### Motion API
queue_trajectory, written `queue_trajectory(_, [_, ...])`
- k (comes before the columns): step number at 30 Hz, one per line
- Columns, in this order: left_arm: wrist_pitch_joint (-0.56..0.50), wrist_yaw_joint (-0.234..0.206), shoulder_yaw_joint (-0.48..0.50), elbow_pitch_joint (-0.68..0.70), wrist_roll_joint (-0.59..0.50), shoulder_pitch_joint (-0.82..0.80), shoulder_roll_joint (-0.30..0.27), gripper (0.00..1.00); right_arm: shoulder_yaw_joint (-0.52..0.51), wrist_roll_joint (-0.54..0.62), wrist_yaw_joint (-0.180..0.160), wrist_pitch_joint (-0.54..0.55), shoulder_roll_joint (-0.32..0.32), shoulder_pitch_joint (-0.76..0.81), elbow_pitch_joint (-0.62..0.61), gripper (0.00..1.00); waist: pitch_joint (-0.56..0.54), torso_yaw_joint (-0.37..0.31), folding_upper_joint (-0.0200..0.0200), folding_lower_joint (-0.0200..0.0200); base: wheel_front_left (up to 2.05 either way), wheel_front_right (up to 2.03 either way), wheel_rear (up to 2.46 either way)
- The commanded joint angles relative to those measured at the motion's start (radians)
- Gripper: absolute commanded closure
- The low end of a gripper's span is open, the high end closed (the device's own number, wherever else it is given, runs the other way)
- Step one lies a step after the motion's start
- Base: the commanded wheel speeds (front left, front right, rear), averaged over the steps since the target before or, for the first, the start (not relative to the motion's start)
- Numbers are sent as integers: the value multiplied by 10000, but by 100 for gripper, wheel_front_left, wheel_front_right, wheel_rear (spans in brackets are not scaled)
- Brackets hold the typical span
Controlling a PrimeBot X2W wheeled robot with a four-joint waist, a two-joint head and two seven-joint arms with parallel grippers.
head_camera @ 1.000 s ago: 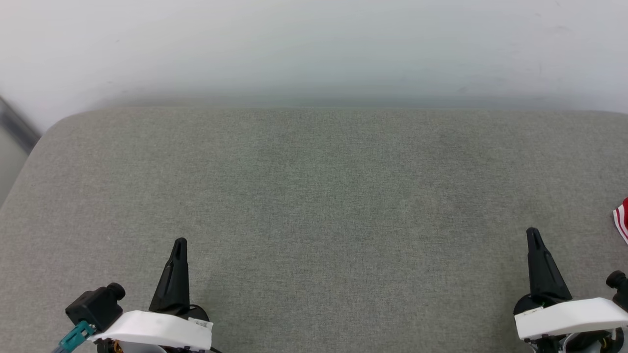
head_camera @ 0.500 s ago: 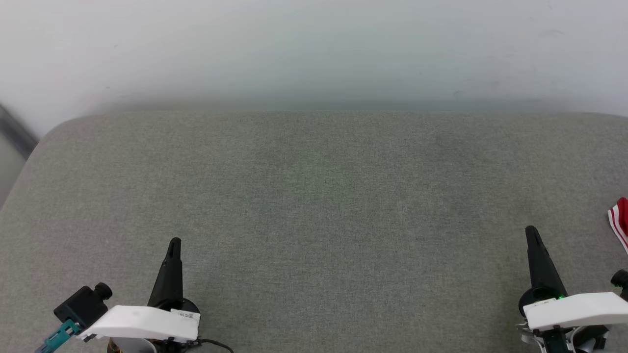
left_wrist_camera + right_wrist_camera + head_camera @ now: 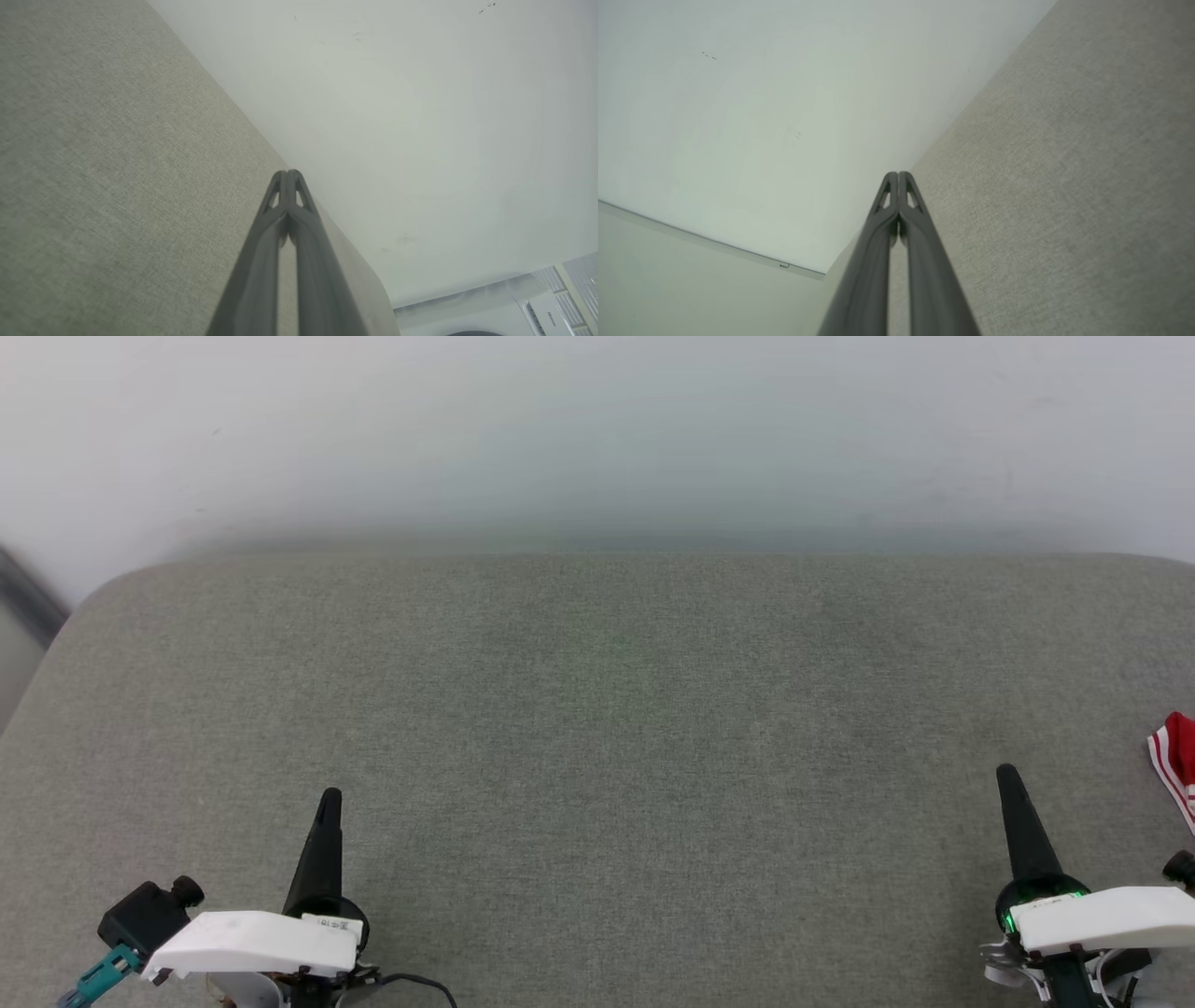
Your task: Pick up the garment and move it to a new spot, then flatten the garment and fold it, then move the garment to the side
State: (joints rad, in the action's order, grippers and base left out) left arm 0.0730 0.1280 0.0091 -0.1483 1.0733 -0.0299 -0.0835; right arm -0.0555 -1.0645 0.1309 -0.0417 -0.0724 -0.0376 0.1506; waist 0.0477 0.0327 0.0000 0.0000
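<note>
A small corner of the garment (image 3: 1178,761), red with red-and-white striped trim, pokes in at the right edge of the head view; the rest of it is out of frame. My right gripper (image 3: 1008,777) stands at the lower right, a little left of that corner and apart from it, shut with nothing held. At the lower left my left gripper (image 3: 329,800) is shut and empty too. In the left wrist view the left gripper (image 3: 288,175) has its fingertips pressed together above the grey cushion. The right gripper (image 3: 898,176) looks the same in the right wrist view.
A wide grey fabric cushion (image 3: 597,728) spans the head view, with a pale wall (image 3: 597,429) behind its far edge. Its rounded left corner (image 3: 103,593) drops off toward the floor. A white appliance (image 3: 537,312) shows low at the right of the left wrist view.
The head view has shifted slightly, so the cushion edge sits lower and more of the garment corner shows. Both grippers stay shut and sit in about the same place in the picture.
</note>
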Motion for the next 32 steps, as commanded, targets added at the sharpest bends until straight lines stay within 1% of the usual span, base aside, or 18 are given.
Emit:
queue_trajectory(1, [-67, 27, 56, 18, 333, -263, -58, 100, -27, -331, 0, 65, -82, -205, -17, 100, -12, -9, 0, 0, 0, 0, 0])
queue_trajectory(16, [-463, 31, 199, -257, 1887, -419, -56, 100, -89, -1877, -1, 413, -73, -361, 254, 100, -112, -82, 0, 0, 0, 0, 0])
queue_trajectory(32, [-835, 32, 344, -498, 3236, -554, -34, 100, -158, -3214, -2, 736, -50, -521, 491, 100, -212, -155, 0, 0, 0, 0, 0])
